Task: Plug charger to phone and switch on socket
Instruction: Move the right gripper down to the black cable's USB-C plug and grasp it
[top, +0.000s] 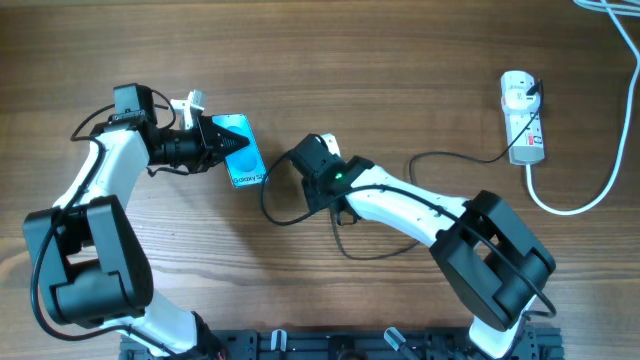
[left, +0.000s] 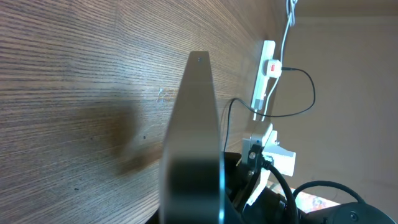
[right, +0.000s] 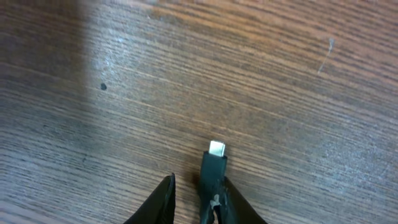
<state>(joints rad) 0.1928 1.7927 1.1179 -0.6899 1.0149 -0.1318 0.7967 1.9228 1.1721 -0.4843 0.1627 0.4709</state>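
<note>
While one phone (top: 243, 152) is gripped, one charger (right: 214, 171) and socket (top: 522, 120) lie.

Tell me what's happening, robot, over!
Left gripper shut on phone. Right gripper open around charger tip, not clamped. Tip not yet in phone. Nothing blocking between.

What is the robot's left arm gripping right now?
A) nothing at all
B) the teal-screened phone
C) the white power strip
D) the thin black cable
B: in the overhead view the left gripper is closed on one long side of the phone, whose thin edge fills that arm's wrist view.
</note>
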